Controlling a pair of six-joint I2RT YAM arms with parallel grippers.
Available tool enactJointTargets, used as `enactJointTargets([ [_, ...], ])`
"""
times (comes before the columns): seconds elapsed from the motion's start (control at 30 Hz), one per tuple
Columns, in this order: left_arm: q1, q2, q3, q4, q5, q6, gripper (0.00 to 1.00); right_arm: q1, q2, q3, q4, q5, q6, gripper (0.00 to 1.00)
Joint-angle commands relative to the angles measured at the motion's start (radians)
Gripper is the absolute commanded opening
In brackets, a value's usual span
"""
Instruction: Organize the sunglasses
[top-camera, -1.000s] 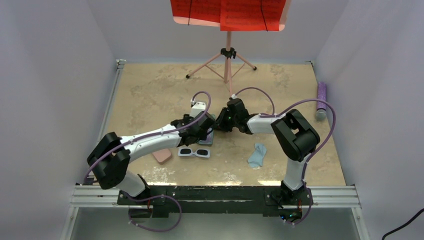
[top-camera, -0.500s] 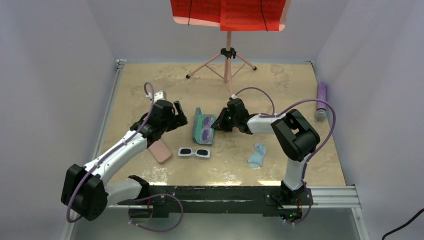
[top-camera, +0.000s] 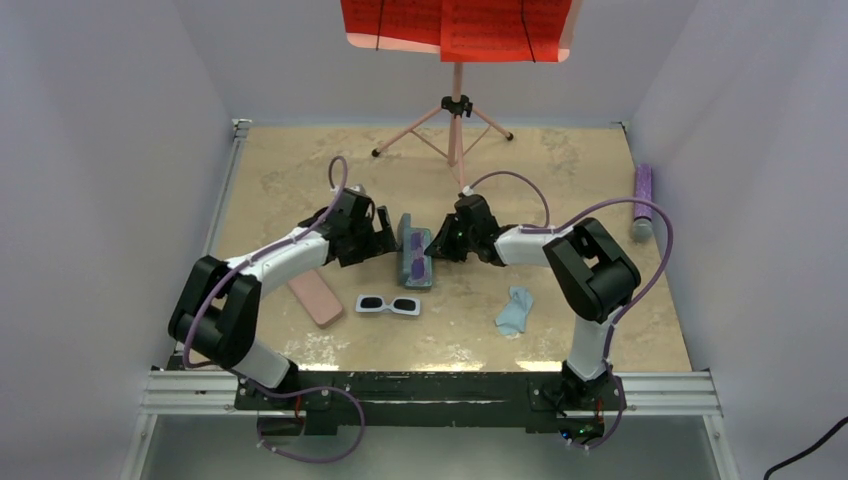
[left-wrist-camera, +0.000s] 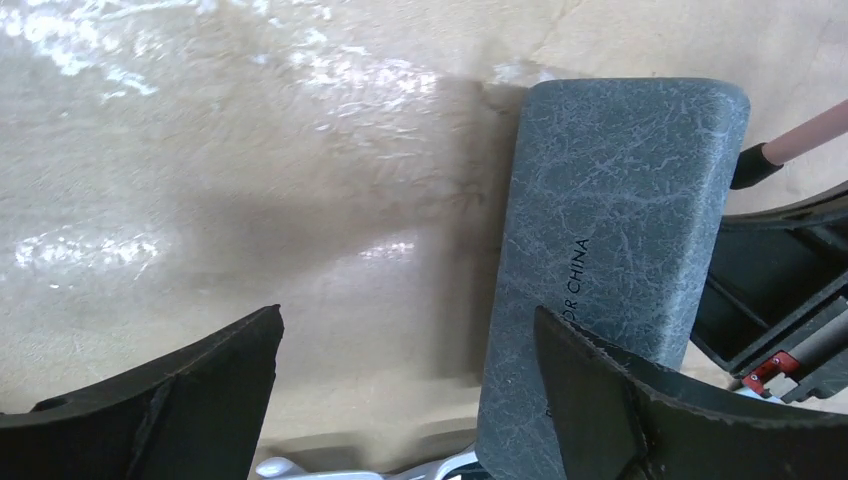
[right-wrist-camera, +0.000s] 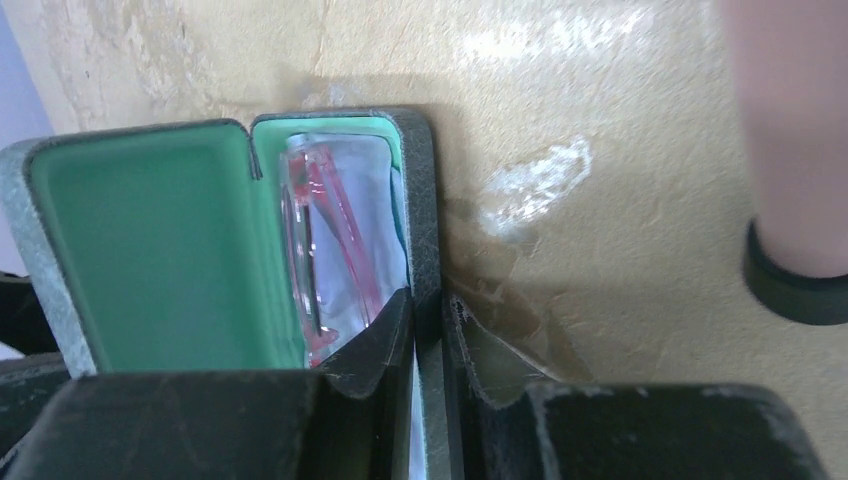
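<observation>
Sunglasses (right-wrist-camera: 330, 240) inside open grey case (right-wrist-camera: 130, 250), right fingers (right-wrist-camera: 375, 340) pinching its wall, left fingers (left-wrist-camera: 180, 390) spread wide.

Left arm (top-camera: 275, 258): white tube links between bulky black joint housings, bolted to the black base rail (top-camera: 420, 388).
Right arm (top-camera: 520, 243): same white-and-black build, at the rail's other end.
Cables (top-camera: 510, 175): purple, looping along both arms and below the rail.
Left gripper (left-wrist-camera: 405, 330): broad matte black fingers, blunt corners.
Right gripper (right-wrist-camera: 428, 320): black fingers, scuffed grainy tips.
</observation>
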Motion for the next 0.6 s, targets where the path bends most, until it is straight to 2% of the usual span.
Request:
enactJointTargets([
  [0.0,-0.092,0.082,0.133,0.031,0.014,0.03,1.0,0.003,-0.002,0.042,-0.029,-0.008,-0.032,0.08],
  [0.13,-0.162,0.188,0.263,-0.102,-0.105,0.035,1.0,0.004,0.002,0.048,-0.043,-0.007,-0.039,0.06],
  [0.23,-0.181,0.275,0.339,-0.18,-0.123,0.029,1.0,0.013,0.002,0.061,-0.068,0.013,-0.053,0.04],
  [0.57,-0.189,0.304,0.336,-0.212,-0.144,0.0,1.0,0.022,-0.027,0.079,-0.135,0.027,-0.028,0.11],
])
